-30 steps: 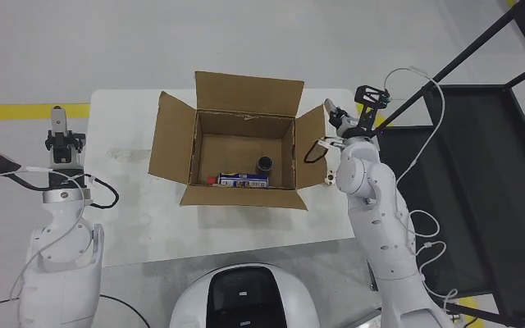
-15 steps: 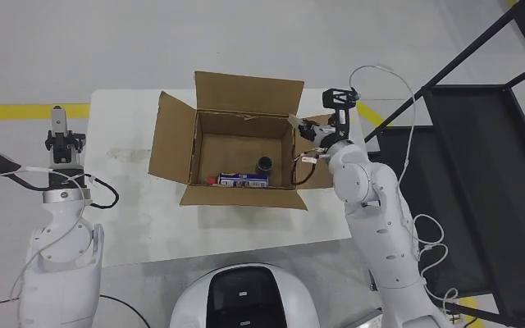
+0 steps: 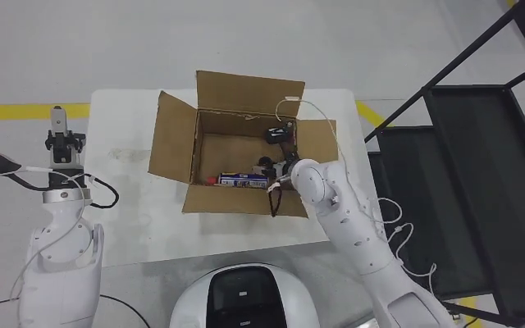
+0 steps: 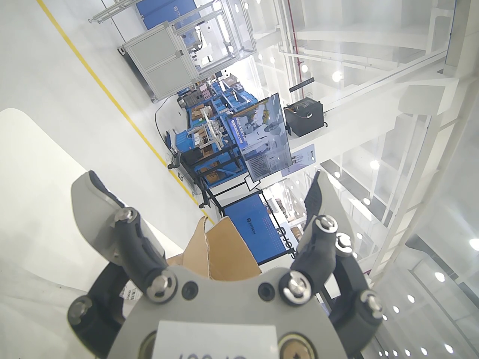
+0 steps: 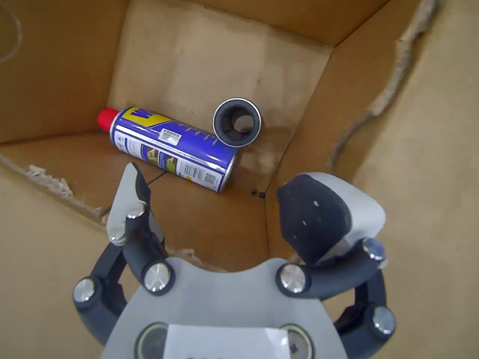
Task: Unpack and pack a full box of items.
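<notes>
The cardboard box (image 3: 248,92) stands open in the middle of the worktop (image 3: 123,221), all four flaps folded out. Two items lie on its floor. A blue spray can (image 5: 170,147) with a red cap lies on its side along the 6 o'clock wall, cap toward 9 o'clock. A short black tube (image 5: 237,122) with a bright rim stands on end, touching or just beside the can's base, toward the 3 o'clock wall.

The right gripper (image 5: 215,188) hangs inside the box above the can's base end, jaws spread wide and holding nothing. The left gripper (image 4: 204,184) sits off at the worktop's 9 o'clock edge, well apart from the box, jaws also open and empty.

The can looks like rigid, smooth metal, likely fairly weighty if full. Being round, it may roll or slip from a shallow pinch. Closing across the middle of its body should suit best, away from the plastic cap, which might pop off. The tube seems stiff and light, and its outer wall offers the grip.
</notes>
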`<state>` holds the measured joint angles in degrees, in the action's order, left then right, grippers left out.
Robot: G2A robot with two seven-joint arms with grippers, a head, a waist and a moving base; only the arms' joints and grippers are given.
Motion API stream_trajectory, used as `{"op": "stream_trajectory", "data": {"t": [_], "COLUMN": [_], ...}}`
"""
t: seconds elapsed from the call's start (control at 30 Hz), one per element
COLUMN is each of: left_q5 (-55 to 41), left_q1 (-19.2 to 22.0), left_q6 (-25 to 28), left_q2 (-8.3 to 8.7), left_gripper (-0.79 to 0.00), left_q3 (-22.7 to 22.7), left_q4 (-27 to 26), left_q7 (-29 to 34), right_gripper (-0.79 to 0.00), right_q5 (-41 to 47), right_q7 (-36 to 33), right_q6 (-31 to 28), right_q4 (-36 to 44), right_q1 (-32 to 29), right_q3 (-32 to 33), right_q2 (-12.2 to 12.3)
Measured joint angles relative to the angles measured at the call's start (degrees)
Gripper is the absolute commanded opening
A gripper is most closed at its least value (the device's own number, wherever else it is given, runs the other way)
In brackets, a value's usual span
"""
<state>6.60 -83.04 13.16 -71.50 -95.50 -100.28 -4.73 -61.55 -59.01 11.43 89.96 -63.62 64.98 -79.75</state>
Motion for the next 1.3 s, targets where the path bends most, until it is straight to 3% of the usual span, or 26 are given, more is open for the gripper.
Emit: {"op": "stream_trajectory", "data": {"t": [0.37,0.7,0.97,1.3], "left_q5": [0.0,0.0,0.0,0.0], "left_q1": [0.0,0.0,0.0,0.0], "left_q6": [0.0,0.0,0.0,0.0], "left_q2": [0.0,0.0,0.0,0.0], "left_gripper": [0.0,0.0,0.0,0.0], "left_q3": [0.0,0.0,0.0,0.0], "left_q4": [0.0,0.0,0.0,0.0], "left_q7": [0.0,0.0,0.0,0.0], "right_gripper": [0.0,-0.099,-0.071,-0.24], "right_q5": [2.9,0.8,0.3,0.2], "right_q7": [5.3,6.1,3.9,3.4], "right_q6": [4.3,9.4,10.9,11.5], "right_q4": [-12.2,-19.5,-23.6,-27.8], "right_q1": [7.5,12.3,14.6,16.3], "right_q3": [-6.6,-9.5,-10.3,-11.2], "right_q2": [-2.4,-3.9,-4.6,-5.4]}}
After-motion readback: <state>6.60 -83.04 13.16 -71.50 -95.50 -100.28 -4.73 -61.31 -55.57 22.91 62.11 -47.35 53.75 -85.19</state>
